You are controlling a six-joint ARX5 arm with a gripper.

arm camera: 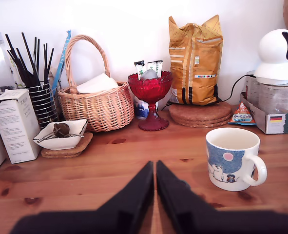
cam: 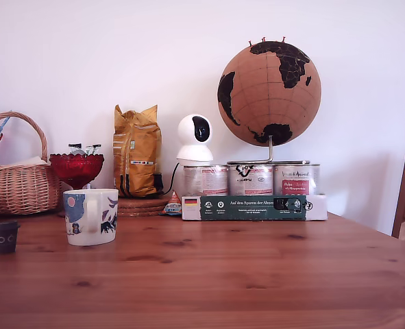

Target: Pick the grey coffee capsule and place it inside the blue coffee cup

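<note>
While the grey coffee capsule (cam: 5, 236) stands alone at the exterior view's far left, the gripper (arm camera: 155, 168) is clenched on nothing.

On the wooden table (cam: 243, 267), the blue coffee cup (cam: 90, 216) sits upright just right of the capsule in the exterior view, apart from it. Behind them stand a wicker basket (cam: 18, 181) and a red glass bowl (cam: 77, 168). The wrist view shows the black fingers (arm camera: 139, 187) pressed together near the cup; the capsule is partly visible behind them.

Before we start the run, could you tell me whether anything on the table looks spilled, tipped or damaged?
Nothing stands out. The grey capsule stands upright on the wood, apart from the upright mug, which looks empty in the wrist view. No spills or damage show.
</note>
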